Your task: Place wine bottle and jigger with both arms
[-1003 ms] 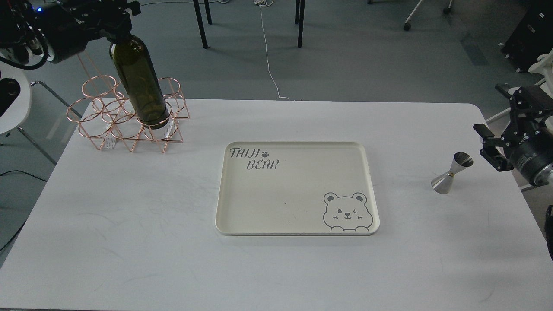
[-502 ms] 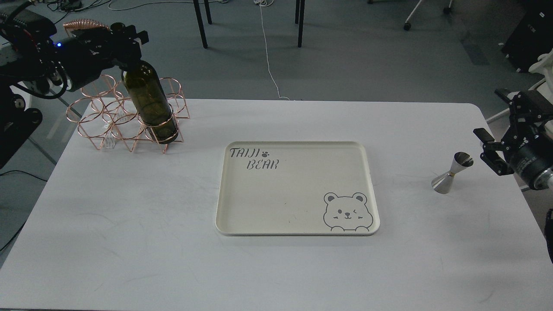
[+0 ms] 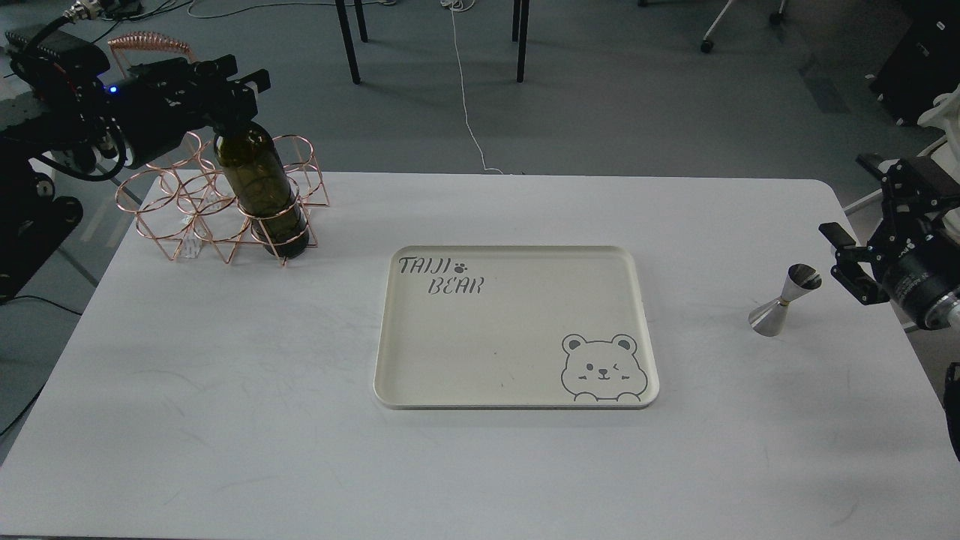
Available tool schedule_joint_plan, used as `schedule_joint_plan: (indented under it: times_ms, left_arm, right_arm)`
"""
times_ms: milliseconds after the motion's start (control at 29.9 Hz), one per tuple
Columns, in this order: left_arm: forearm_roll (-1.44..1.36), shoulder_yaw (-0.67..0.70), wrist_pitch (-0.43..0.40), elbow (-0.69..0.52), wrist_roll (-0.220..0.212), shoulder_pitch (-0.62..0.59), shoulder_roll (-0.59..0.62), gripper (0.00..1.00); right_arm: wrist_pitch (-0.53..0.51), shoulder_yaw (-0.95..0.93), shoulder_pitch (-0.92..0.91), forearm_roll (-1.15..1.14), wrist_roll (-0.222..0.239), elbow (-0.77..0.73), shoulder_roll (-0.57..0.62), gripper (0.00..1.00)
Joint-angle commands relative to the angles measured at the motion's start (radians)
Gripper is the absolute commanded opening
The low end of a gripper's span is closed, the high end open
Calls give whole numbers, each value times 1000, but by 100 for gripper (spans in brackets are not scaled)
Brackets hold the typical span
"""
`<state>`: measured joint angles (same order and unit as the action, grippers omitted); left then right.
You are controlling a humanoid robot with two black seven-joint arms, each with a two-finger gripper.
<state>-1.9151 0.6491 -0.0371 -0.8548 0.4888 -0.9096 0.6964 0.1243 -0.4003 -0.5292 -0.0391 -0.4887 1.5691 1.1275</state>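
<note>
At the far left corner of your white counter, the left gripper is letting go of the neck of the wine bottle, its body leaning slightly toward the right. The dark green bottle stands inside the front right ring of a copper wire rack, with the ring circling its lower body and its base down near the counter. Across the counter on your right, the jigger stands upright and alone on the bare surface, tilted in perspective, its wide mouth catching the light. The right gripper hovers just beside it, at the counter's right edge, with its two fingers spread apart and touching nothing. Between the two, near the middle of the counter, lies a cream rectangular tray printed with the words "TAIJI BEAR" at its far left corner and a winking bear at its near right corner. Beyond the counter, a white cable trails over the grey floor.
</note>
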Motion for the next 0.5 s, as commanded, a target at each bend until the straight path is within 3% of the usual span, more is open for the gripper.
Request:
schedule_joint_plan:
  times_ms: [0,33,334,468]
  left_arm:
    - [5,1,0,-3,0,0,3,91]
    - [5,0,0,-4,0,0,8,99]
    - [5,-2,-7,-53,0,46,107,99]
    - [37,-8,-32,-142,0,90,214,99]
  right_arm:
    - [0,0,0,-1,0,0,0,99]
    - [0,0,0,-1,0,0,0,99]
    - [-2,-5,0,-1,0,-1,-3,99]
    - [-5,-8,-2,-2,0,-3,-17,99]
